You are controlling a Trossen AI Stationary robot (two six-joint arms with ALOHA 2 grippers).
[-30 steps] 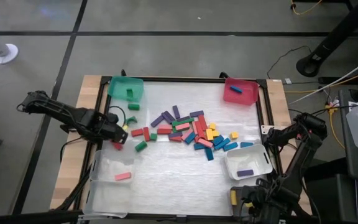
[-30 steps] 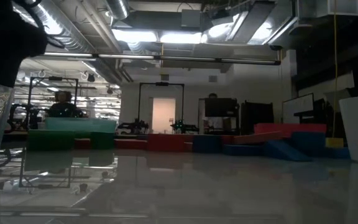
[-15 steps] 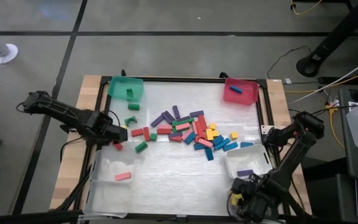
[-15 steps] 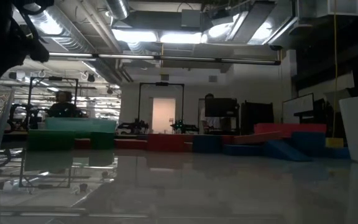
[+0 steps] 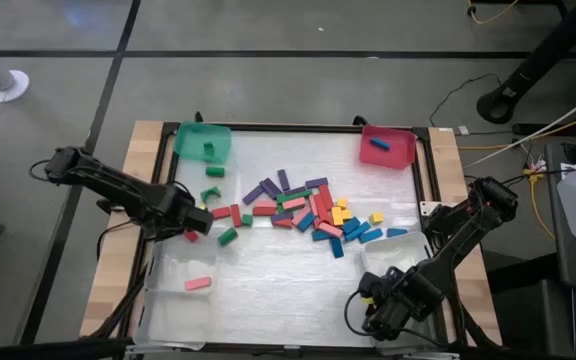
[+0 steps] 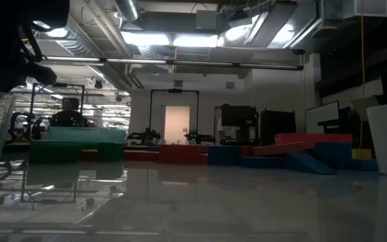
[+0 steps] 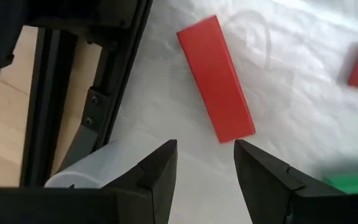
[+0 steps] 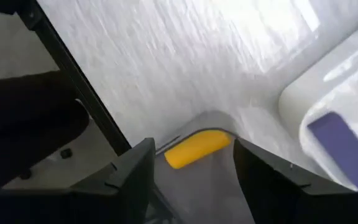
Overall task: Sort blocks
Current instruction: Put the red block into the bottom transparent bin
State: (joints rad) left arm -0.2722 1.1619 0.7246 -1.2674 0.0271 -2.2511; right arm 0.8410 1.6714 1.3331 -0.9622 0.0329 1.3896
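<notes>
Blocks in red, pink, green, blue, purple and yellow lie flat in a pile at mid-table. My left gripper is open, low over the table's left side. A red block lies flat just ahead of its fingertips, untouched. My right gripper is near the table's near edge, right of centre, part open above a yellow block. My right gripper holds nothing; the yellow block lies below, between the two open fingers. The block rests in a bin below the gripper.
A green bin with a green block and a red bin with a blue block stand at the far corners. A clear bin with a pink block sits near left, its rim beside my left fingers. Another clear bin holds a purple block.
My right gripper has moved empty from the near right corner toward the table's left and a little toward its far edge. My left gripper has shifted slightly toward the table's near edge, nearer the red block.
</notes>
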